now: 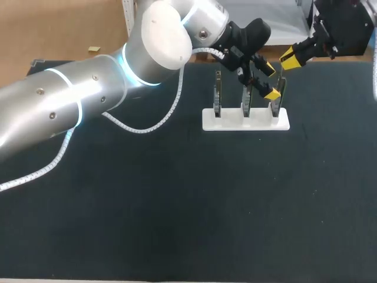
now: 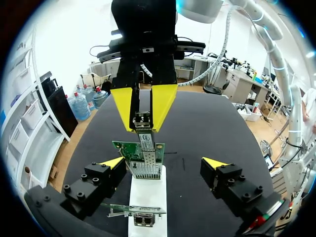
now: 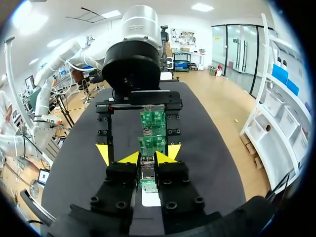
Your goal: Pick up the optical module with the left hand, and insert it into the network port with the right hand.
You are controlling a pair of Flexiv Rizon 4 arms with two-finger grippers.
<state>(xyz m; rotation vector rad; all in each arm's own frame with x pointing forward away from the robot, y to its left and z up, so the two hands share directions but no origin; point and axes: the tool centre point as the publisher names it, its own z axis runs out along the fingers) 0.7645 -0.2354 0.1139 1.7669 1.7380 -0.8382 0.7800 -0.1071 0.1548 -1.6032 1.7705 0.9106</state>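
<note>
**What We Cannot Make Out**

Our right end effector point(image 3: 150, 158) clamps the optical module point(image 3: 147, 174), whose sides its fingers point(image 3: 170, 174) cover in the right wrist view. From the head view the module is too small to tell, and our right arm point(image 1: 341, 29) is cut off by the edge. Whether the module touches the network port point(image 2: 146, 170) we cannot tell.

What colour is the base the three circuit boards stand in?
White. The base shows best in the head view.
</note>
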